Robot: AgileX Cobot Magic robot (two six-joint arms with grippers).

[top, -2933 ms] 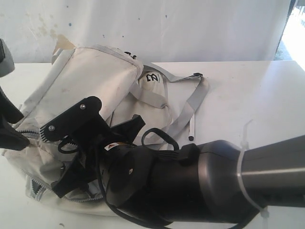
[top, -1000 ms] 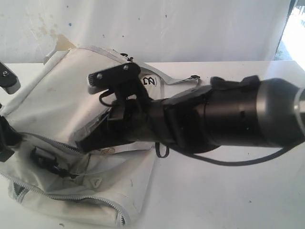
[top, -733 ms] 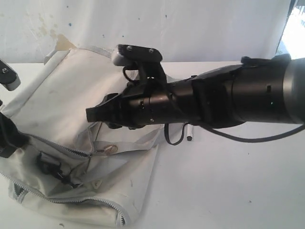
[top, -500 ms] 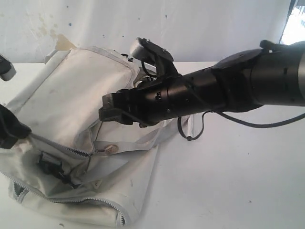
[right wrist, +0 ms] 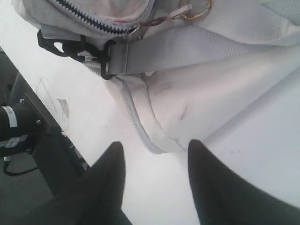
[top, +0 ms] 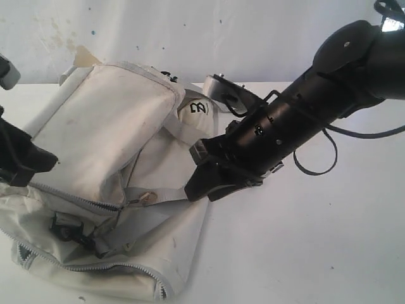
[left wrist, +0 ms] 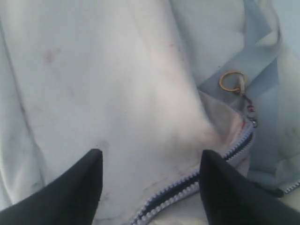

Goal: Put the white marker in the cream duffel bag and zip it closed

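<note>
While the cream duffel bag (top: 107, 120) lay slumped across the left half of the counter (top: 304, 240), reaching from the far edge almost to the near left corner, both arms worked at its sides. The right tool (right wrist: 155, 145) came in from the far right corner and hung by the bag's right-hand side, near the middle of the counter. Its two dark fingers (right wrist: 110, 173) were partly open with nothing between them. The right wrist view showed the bag's rounded corner seam and bare counter past their tips. Whether they touched the fabric I could not tell.

The left tool (left wrist: 151, 153) sat at the left edge of the counter, against the bag's left side. Its fingers were likewise released and apart, with stained fabric and a stretch of the zipper (left wrist: 187, 187) showing between them. The zipper's teeth stood parted there. A brass ring (left wrist: 230, 80) lay on the bag just beside the zipper's end. A black buckle (right wrist: 79, 47) joined the grey strap (right wrist: 187, 51) close to the second run of teeth. The black logo (top: 198, 109) faced up near the far edge.

The white marker could not be made out in any view.
</note>
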